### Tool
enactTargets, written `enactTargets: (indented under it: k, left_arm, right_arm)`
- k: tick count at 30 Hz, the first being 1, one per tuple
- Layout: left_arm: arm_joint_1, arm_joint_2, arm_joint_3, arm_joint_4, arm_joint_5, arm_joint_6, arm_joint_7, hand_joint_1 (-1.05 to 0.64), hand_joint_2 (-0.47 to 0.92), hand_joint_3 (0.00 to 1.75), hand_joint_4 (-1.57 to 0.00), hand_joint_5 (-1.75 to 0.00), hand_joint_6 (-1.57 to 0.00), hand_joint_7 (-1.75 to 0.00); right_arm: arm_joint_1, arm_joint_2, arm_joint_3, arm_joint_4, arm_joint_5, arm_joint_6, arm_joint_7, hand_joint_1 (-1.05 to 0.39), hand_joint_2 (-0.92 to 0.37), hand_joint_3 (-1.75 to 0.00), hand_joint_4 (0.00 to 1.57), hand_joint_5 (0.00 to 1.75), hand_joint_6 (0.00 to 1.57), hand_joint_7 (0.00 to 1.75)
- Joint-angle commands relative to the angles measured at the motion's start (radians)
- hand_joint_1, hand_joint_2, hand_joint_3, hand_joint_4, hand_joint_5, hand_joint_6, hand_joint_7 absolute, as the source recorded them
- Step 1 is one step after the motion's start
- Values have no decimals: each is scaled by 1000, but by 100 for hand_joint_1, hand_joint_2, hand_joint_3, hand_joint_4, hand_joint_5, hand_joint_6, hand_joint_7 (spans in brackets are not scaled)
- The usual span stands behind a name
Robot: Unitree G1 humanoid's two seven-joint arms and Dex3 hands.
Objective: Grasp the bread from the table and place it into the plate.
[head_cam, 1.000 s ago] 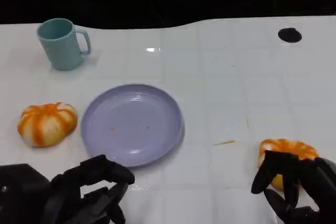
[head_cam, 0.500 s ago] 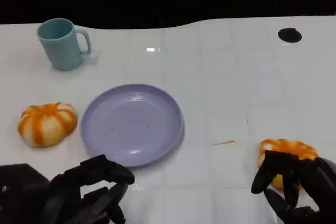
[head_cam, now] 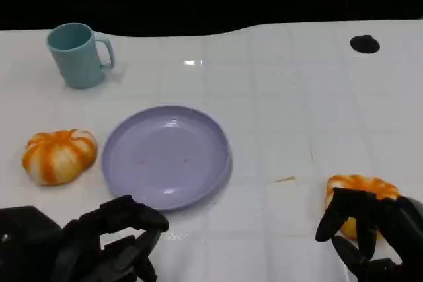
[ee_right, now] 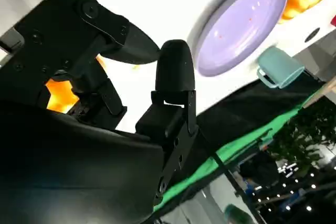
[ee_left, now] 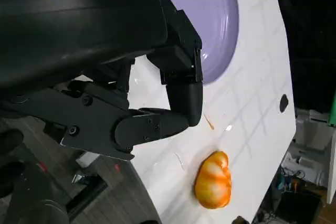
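From the head view I saw the round lilac plastic plate lying bare on the white tiled bench. To its right, near the bench's front edge, sat an orange-and-white pumpkin-shaped bread roll, its near side hidden behind my right hand. Those black fingers curled over the roll, but I could not tell whether they gripped it. A second, similar roll lay just left of the plate, with a teal mug behind it. My left hand, in front of the plate and partly cut off, held nothing, fingers closed.
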Motion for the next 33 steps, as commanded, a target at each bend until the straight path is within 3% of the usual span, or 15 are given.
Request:
enactTargets:
  k: [1, 6, 11, 15, 18, 21, 24, 33]
  left_arm:
    - [4, 17, 5, 11, 14, -19, -3, -37, 92, 48, -65, -175, -63, -128]
    - [8, 28, 3, 16, 23, -42, -13, -36, 92, 50, -66, -175, -62, -128]
    - [8, 26, 4, 19, 14, -40, -10, -37, 92, 49, -64, -175, -62, -128]
    - [8, 23, 3, 21, 11, -38, -9, -36, 92, 50, -64, -175, -62, -129]
    - [6, 25, 0, 17, 13, -33, -5, -36, 92, 49, -64, -175, -62, -128]
    - [8, 28, -2, 12, 18, -34, -4, -36, 92, 49, -64, -175, -61, -128]
    - [8, 26, -1, 11, 12, -32, -5, -36, 92, 49, -64, -175, -61, -128]
    - [8, 24, -9, 1, 15, -15, 4, -38, 92, 48, -63, -175, -61, -128]
  right_arm:
    - [12, 3, -12, -33, -28, 14, -29, -10, -29, -116, 80, 144, 90, 86]
    - [18, 12, -8, -68, -77, 42, -45, -13, -26, -111, 71, 127, 85, 72]
    - [19, -4, -9, -102, -152, 78, -36, -16, -31, -98, 61, 104, 77, 53]
    - [11, -38, -9, -132, -225, 118, -3, -24, -47, -64, 47, 65, 73, 25]
    - [10, -59, -10, -166, -256, 158, 41, -26, -57, -42, 38, 54, 67, 13]
    - [12, -76, -8, -202, -319, 200, 76, -30, -68, -16, 24, 49, 58, 3]
    - [13, -76, -2, -232, -358, 244, 111, -32, -71, -6, 16, 49, 51, 0]
    - [-11, -90, 14, -262, -462, 312, 192, -35, -70, 0, 0, 57, 36, 0]
